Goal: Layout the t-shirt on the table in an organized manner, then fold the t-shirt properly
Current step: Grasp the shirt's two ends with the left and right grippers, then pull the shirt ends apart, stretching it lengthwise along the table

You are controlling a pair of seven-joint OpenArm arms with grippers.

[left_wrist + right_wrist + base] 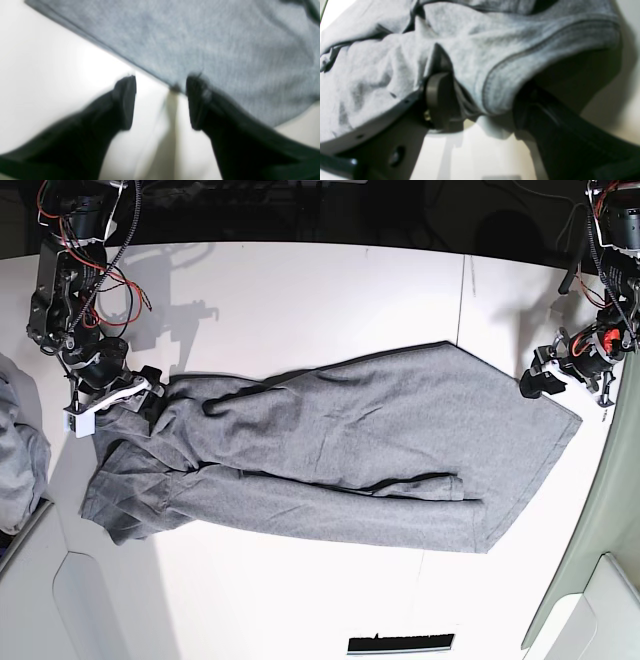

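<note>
The grey t-shirt [330,450] lies stretched across the white table [300,290], wrinkled, with a long fold along its lower part. My right gripper [150,392] is at the shirt's left end. In the right wrist view its jaws [482,105] stand wide apart with a bunched, stitched hem of the shirt [495,75] lying between and over them. My left gripper [540,383] is at the shirt's right corner. In the left wrist view it [161,102] is open just above the table [37,75], and one finger [197,105] overlaps the shirt's straight edge [212,45].
A paler bluish-grey cloth bundle [15,450] sits at the far left edge. A thin dark seam [463,300] runs across the table near the shirt's right end. A small black bar [400,643] lies at the front edge. The table's edge curves close behind my left arm.
</note>
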